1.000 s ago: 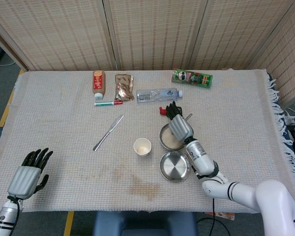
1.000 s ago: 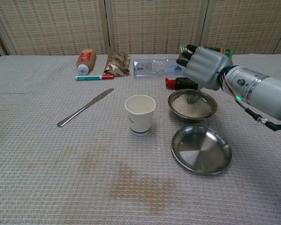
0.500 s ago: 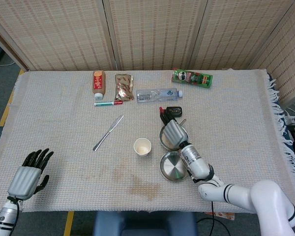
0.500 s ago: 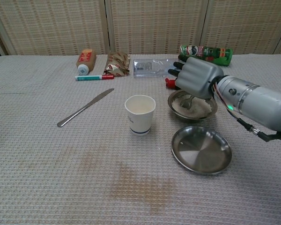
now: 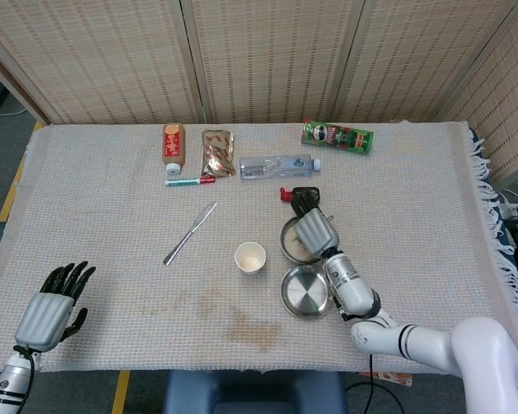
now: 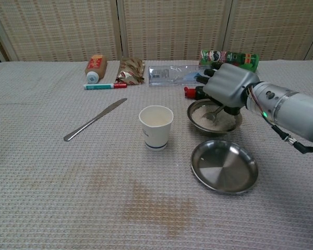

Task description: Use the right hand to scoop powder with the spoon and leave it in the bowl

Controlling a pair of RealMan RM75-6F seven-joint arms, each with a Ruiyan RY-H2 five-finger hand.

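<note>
My right hand point(image 6: 228, 87) point(image 5: 314, 231) hovers over the far steel bowl of white powder point(image 6: 215, 119) point(image 5: 293, 250), holding a metal spoon point(image 6: 213, 113) whose tip dips into the powder. An empty steel bowl point(image 6: 224, 166) point(image 5: 306, 291) sits just in front of the powder bowl. My left hand point(image 5: 50, 308) rests near the table's front left corner with fingers spread and nothing in it.
A white paper cup point(image 6: 156, 127) stands left of the bowls and a table knife point(image 6: 94, 120) lies further left. Along the back lie a small bottle point(image 6: 94, 69), a snack packet point(image 6: 130, 70), a pen point(image 6: 107, 85), a clear water bottle point(image 6: 172, 74) and a green chip can point(image 6: 230, 56). A black-and-red object point(image 5: 300, 194) lies behind the powder bowl.
My right hand shifted left over the powder bowl, then back right, tilting with the spoon in the powder. The left hand stayed put.
</note>
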